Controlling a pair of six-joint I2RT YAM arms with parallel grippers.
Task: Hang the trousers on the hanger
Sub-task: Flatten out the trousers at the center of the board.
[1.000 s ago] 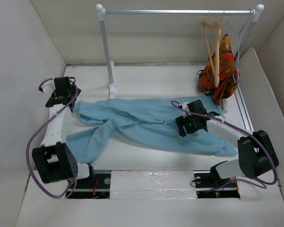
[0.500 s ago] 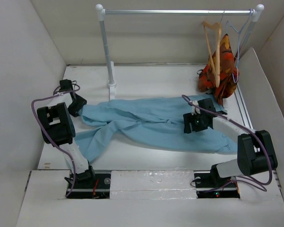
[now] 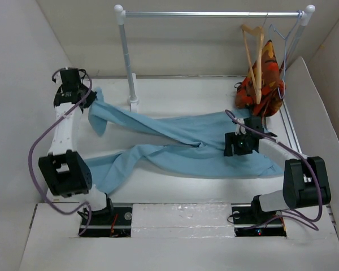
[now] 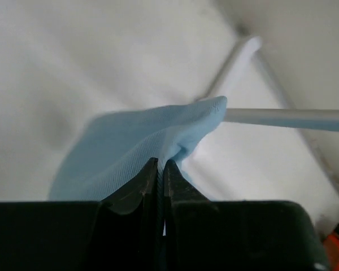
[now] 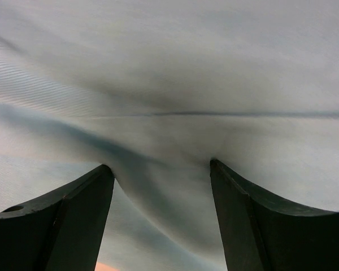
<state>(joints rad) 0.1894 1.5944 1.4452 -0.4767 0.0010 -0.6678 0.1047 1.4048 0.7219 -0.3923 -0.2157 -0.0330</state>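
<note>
Orange-red garment (image 3: 271, 63) and wire hanger (image 3: 278, 34) hang beside the wooden hanger (image 3: 260, 56).

Soft light-blue trousers (image 3: 175, 144), creased, spread across the middle with waist end to the right and legs to the left; far leg raised and stretched taut toward the far left, near leg lying slack. Tan wooden triangular hanger (image 3: 259, 62), hanging by its metal hook at far right, beyond the waist end.

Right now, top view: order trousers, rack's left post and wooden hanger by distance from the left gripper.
1. Trousers, pinched in the left gripper.
2. Rack's left post, just to its right.
3. Wooden hanger, hanging at far right.
</note>
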